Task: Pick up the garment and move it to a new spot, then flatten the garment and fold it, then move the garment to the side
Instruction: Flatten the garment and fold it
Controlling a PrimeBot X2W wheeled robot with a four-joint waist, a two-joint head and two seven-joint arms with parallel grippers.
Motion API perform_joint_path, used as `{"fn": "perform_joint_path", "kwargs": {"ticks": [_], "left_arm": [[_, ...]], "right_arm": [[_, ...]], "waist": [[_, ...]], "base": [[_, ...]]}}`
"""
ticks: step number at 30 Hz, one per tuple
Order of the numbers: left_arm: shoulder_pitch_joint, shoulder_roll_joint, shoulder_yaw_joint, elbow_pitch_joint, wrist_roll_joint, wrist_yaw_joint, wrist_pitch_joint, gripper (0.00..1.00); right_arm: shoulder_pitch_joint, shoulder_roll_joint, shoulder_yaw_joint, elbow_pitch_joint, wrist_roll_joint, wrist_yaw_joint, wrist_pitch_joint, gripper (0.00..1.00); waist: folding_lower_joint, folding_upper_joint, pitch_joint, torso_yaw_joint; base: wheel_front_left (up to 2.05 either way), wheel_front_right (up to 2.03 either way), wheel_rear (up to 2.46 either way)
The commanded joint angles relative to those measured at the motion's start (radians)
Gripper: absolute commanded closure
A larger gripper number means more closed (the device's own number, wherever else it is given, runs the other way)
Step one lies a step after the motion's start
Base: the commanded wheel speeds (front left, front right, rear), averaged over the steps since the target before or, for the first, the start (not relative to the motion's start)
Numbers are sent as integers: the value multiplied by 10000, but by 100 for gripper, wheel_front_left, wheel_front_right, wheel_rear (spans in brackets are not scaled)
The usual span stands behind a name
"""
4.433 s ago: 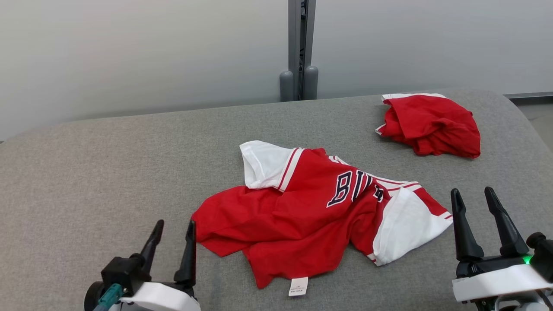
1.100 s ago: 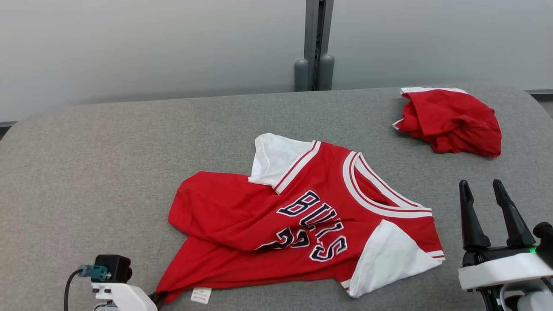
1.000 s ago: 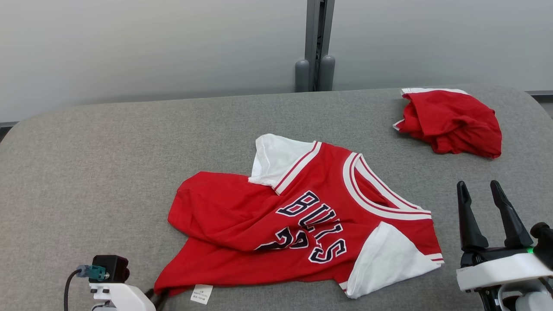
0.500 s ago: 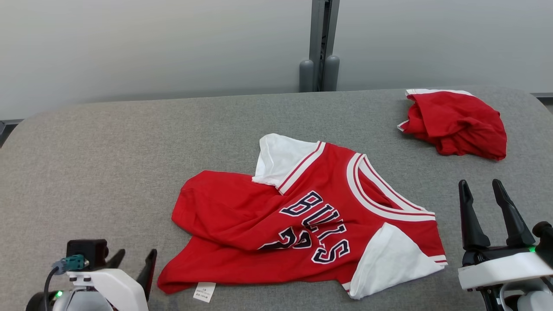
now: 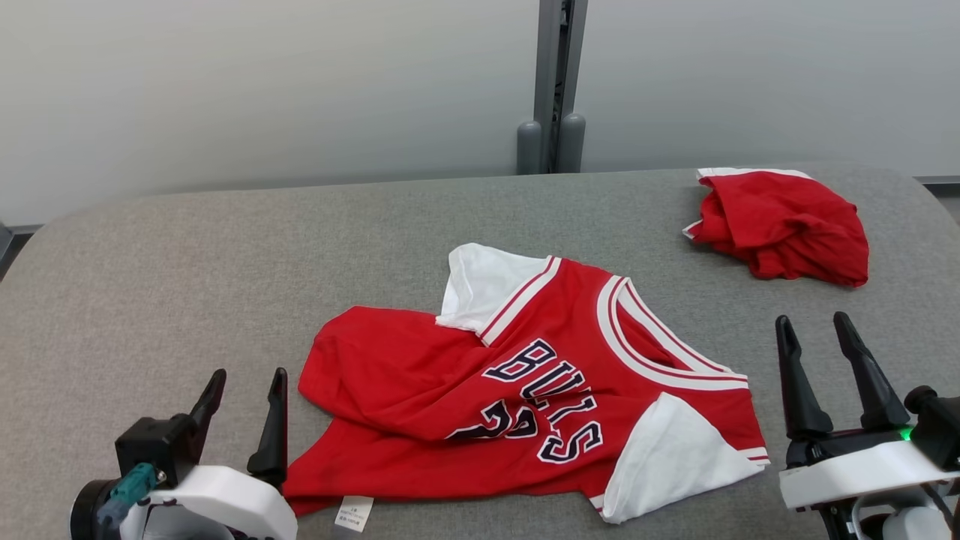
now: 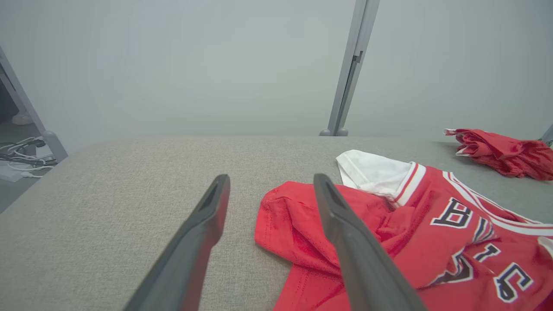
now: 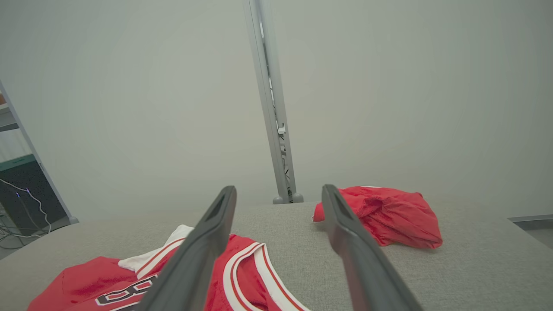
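While left fingers (image 5: 276, 420) and right fingers (image 5: 796, 382) splay wide, rumpled red jersey (image 5: 420, 375) on nubbly cushion (image 5: 187, 285).

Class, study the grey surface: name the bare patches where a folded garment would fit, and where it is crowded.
Widest bare patch: the grey surface left of the jersey, beyond the left gripper. A narrower strip lies between the jersey and the far edge. Crowded: the right side, with the crumpled red garment, the right gripper and the jersey's white sleeve.
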Motion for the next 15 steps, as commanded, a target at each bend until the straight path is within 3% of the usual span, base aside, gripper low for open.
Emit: {"fn": "perform_joint_path", "kwargs": {"ticks": [1, 7, 15], "left_arm": [[50, 5, 26, 81, 107, 20, -237, 0], [-174, -466, -91, 488, 211, -182, -1506, 0], [100, -806, -40, 1275, 203, -425, -2244, 0]], "right_arm": [[59, -62, 67, -20, -13, 8, 3, 0], [170, -133, 401, -168, 14, 6, 3, 0], [565, -51, 587, -193, 103, 6, 3, 0]], "waist": [[0, 0, -90, -83], [0, 0, -185, -193], [0, 0, -271, -293]], "base": [[0, 0, 0], [0, 0, 0], [0, 0, 0]]}}
